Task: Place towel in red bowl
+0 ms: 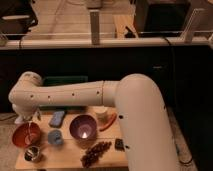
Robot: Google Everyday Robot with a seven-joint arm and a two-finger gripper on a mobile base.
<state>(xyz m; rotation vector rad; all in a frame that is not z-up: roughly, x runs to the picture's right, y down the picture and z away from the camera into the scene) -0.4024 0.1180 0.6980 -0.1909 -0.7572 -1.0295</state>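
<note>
My hand (30,124) hangs lower left, over the red bowl (17,138); I cannot tell if it holds anything; the pale thing just behind the bowl's rim is my gripper's finger; I should drop it right in the middle.
</note>
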